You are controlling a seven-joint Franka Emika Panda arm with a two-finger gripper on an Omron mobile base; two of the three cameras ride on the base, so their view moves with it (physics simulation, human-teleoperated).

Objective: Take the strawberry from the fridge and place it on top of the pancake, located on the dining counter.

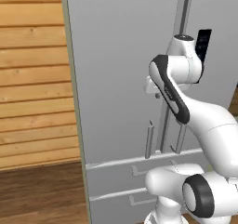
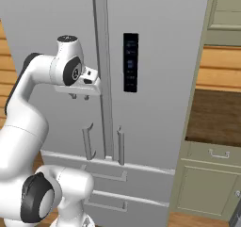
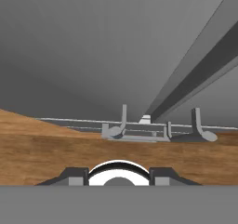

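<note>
The pincer (image 2: pixel 79 97) hung open and empty, close before the closed fridge (image 2: pixel 155 42), at ten o'clock of its door handles (image 2: pixel 87 142).

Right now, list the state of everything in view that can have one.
fridge: both upper doors shut, both lower drawers shut.
left door handle: untouched.
right door handle: untouched.
tool: open, holding nothing, pointing down in front of the left door, above its handle.
cabinet drawer: shut.
</note>
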